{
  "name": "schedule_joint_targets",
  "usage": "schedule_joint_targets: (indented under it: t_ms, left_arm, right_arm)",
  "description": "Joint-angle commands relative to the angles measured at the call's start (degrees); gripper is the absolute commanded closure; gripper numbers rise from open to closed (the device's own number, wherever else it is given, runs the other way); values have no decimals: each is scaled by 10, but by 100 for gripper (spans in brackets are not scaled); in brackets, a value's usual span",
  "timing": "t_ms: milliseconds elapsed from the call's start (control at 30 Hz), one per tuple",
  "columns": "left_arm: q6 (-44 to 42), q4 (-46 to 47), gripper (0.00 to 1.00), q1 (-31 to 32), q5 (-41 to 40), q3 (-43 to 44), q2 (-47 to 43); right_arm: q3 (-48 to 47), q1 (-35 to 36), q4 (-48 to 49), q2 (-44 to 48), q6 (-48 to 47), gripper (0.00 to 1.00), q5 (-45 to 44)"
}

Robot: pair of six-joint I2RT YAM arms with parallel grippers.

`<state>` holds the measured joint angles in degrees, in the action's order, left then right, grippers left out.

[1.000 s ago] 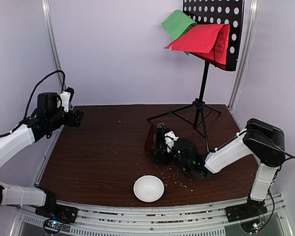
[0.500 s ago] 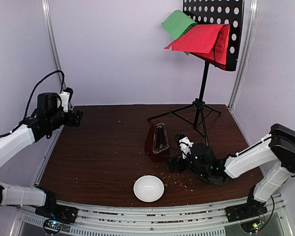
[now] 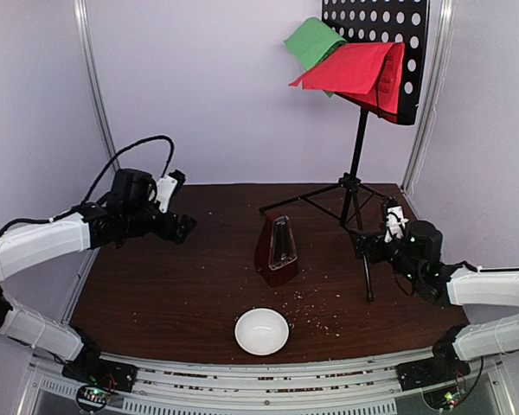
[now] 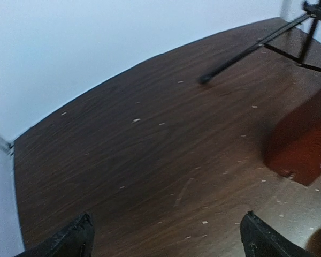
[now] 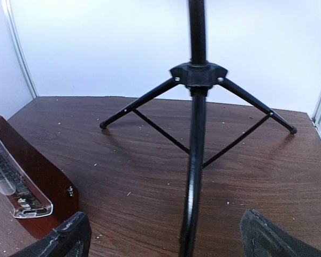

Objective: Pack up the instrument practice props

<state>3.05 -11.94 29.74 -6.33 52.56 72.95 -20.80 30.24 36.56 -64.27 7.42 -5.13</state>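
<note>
The dark red-brown metronome (image 3: 277, 251) stands upright mid-table, its clear cover on its face in the right wrist view (image 5: 13, 187). It also shows blurred in the left wrist view (image 4: 305, 139). The black tripod music stand (image 3: 356, 164) stands at the back right and holds the green sheet (image 3: 311, 39) and the red sheet (image 3: 355, 67) on its perforated desk. My right gripper (image 3: 368, 246) is open and empty. The stand's near leg (image 5: 195, 160) runs between its fingers, not gripped. My left gripper (image 3: 183, 226) is open and empty, above the table left of the metronome.
A small white bowl (image 3: 261, 331) sits near the front edge, ahead of the metronome. Crumbs are scattered over the dark wood table (image 3: 182, 294). Metal frame posts (image 3: 93, 95) stand at the back corners. The stand's other legs (image 5: 144, 104) spread toward the back wall.
My right gripper has drawn away from the metronome to the right and now sits at the stand's near leg. My left arm has swung right, toward the middle of the table.
</note>
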Motion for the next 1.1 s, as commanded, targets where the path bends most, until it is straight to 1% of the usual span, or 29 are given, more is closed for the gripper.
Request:
schedule_joint_targets:
  t_ms: [0,67,133,200,300,400,500,633,733,900,1000,1067]
  left_arm:
    - [3,71,2,57,126,68,33]
    - [4,88,2,72,213,104,59]
    - [9,110,2,86,277,134,83]
    - [11,125,2,101,307,160,105]
    - [5,117,2,113,341,215,152]
    - [-9,85,2,122,348,261,206]
    - [-27,52,2,134,333,297,257]
    - [-48,20,2,149,335,333,305]
    - [-56,14,2,153,330,338,324]
    - [-68,13,2,155,352,333,338]
    - [-69,20,2,157,343,327,343]
    - [-63,29,6,158,322,321,342]
  right_arm:
    - [46,-67,52,34,39,0,58]
    - [62,-94,63,48,48,0,63]
    - [80,-110,76,62,56,0,69]
    - [95,-118,85,78,63,0,76]
    - [105,-123,88,94,67,0,81]
    - [109,-127,93,98,70,0,85]
    - [114,-130,100,97,74,0,89]
    - [117,-132,110,91,79,0,97]
    - [117,-134,114,87,80,0,102]
    - [119,-136,122,83,84,0,103]
    - [119,-137,125,77,85,0,106]
    - [119,-136,127,75,86,0,107]
